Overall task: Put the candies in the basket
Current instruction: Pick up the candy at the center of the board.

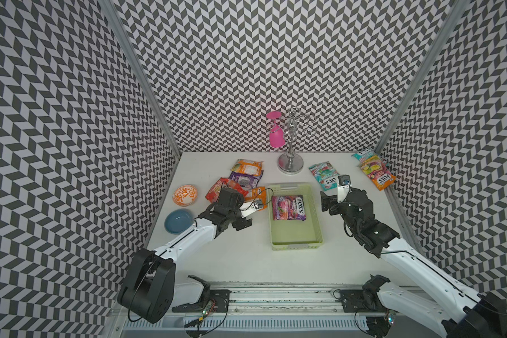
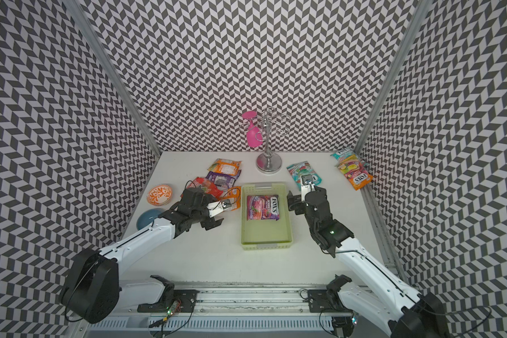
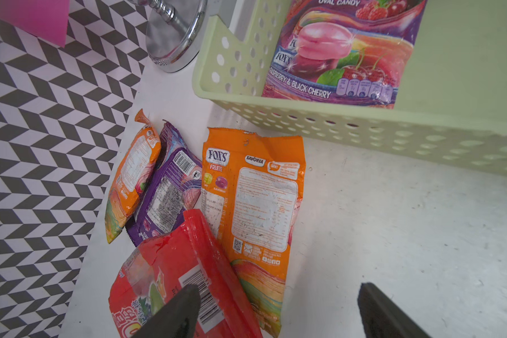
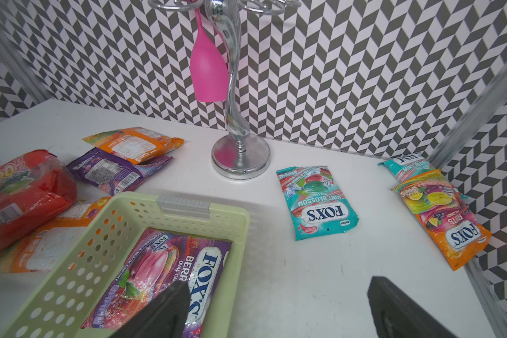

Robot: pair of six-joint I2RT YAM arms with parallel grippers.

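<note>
The pale green basket sits mid-table and holds one purple-pink FOX'S candy bag. Left of it lie several candies: an orange bag beside the basket wall, a red bag, a purple bag and a second orange bag. My left gripper is open above the red and orange bags' near ends. A teal bag and an orange-pink bag overlapping another teal bag lie to the right. My right gripper is open, high above the table just right of the basket.
A chrome stand with a pink glass hanging from it rises behind the basket. An orange-patterned bowl and a blue bowl sit at the left edge. Patterned walls close in three sides.
</note>
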